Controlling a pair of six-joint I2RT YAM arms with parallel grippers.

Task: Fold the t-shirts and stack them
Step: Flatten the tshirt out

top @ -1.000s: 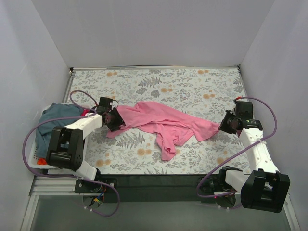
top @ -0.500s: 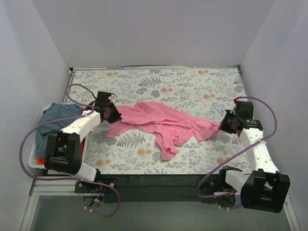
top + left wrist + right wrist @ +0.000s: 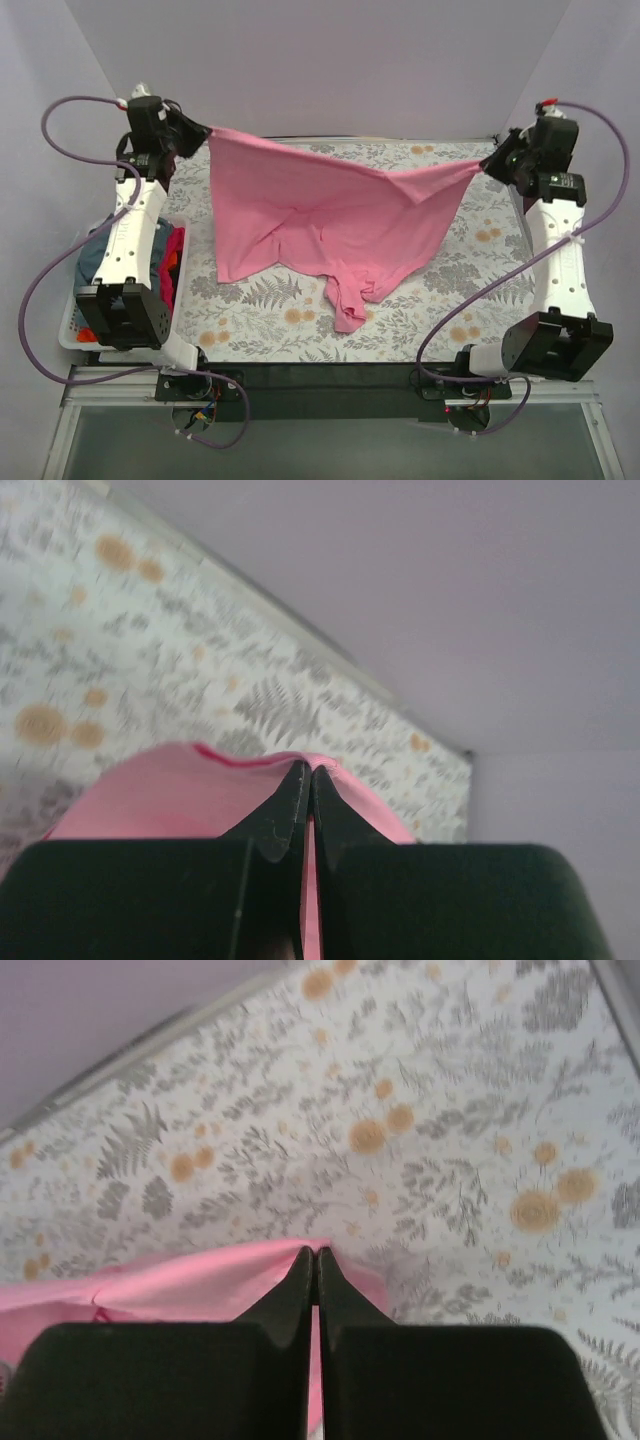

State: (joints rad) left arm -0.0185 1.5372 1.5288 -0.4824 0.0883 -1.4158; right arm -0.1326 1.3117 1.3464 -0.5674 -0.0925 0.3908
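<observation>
We've got the pink t-shirt (image 3: pixel 330 215) strung out between both arms. Our left gripper (image 3: pixel 197 136) is up at the far left corner, pinched tight on one corner of the cloth. The wrist view shows its black fingers (image 3: pixel 275 825) pressed together with a thin strip of pink squeezed in the seam.

Same deal on the other side: our right gripper (image 3: pixel 490 165) sits at the far right, clamped on the opposite corner. Its fingers (image 3: pixel 345 1305) are together, with pink cloth poking out on both sides of them.

The top edge of the shirt runs between the two in a shallow sag, and the rest hangs down toward us over the floral table (image 3: pixel 430 290). The lowest bit, a bunched flap, rests on the tabletop around the middle, toward the near edge.

Off to the left, beside the left arm, the white basket (image 3: pixel 68 338) holds a blue-grey shirt (image 3: pixel 97 262) and a red shirt (image 3: pixel 172 265), both crumpled.
</observation>
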